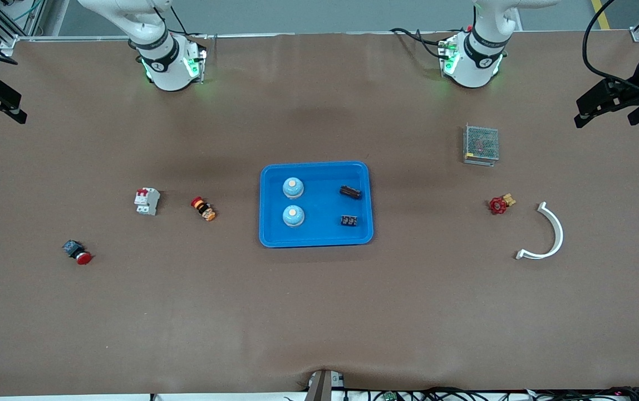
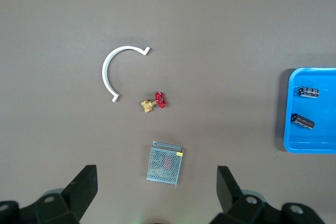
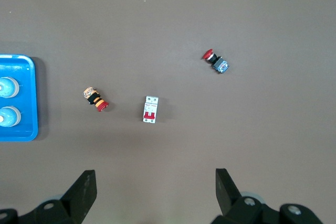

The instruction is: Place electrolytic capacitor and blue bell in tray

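The blue tray [image 1: 316, 169] sits mid-table, its long axis running from one arm's end of the table to the other. Inside it, two blue bells [image 1: 293, 187] stand upright, domes up, one nearer the front camera [image 1: 293, 216] than the other, both in the half toward the right arm's end. In the half toward the left arm's end lie two dark parts: a dark cylinder, a capacitor [image 1: 350, 192], on its side with its long axis running roughly along the tray's length and slightly tilted, and nearer the camera a second capacitor lying on its side.

Both arms are waiting. The right gripper [image 3: 156, 195] hangs high over the right arm's end of the table, fingers spread wide and holding nothing. Under it sit a white breaker [image 1: 147, 201] with red switches, an orange-and-red push button [image 1: 204, 209] between breaker and tray, and a red-capped button [image 1: 77, 252] nearer the camera, well apart from the rest.

The left gripper [image 2: 157, 192] hovers over the left arm's end, fingers also wide apart and empty. Below it: a metal mesh box [image 1: 481, 144], a red-handled brass valve [image 1: 500, 204] nearer the camera, and a white curved bracket [image 1: 549, 234] beside the valve, its open side facing the tray.
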You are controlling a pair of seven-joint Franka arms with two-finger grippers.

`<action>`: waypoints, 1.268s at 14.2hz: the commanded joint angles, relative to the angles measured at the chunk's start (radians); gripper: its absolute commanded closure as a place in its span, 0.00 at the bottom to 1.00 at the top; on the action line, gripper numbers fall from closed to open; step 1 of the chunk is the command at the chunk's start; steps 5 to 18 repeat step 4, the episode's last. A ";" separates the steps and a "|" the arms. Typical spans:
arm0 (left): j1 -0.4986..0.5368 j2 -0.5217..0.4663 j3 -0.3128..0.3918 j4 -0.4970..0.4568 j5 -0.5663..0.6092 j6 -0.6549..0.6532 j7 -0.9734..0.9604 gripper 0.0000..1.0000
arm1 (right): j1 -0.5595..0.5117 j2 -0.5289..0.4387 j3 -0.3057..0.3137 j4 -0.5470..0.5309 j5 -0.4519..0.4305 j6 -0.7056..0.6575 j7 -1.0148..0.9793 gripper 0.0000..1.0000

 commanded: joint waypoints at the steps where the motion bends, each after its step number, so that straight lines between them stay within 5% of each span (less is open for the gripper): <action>1: 0.000 0.014 -0.001 0.027 -0.002 -0.013 0.007 0.00 | 0.001 0.013 -0.005 0.022 0.016 -0.001 0.002 0.00; 18: -0.001 0.012 -0.004 0.027 -0.002 -0.025 0.007 0.00 | -0.002 0.014 -0.005 0.022 0.015 0.009 0.001 0.00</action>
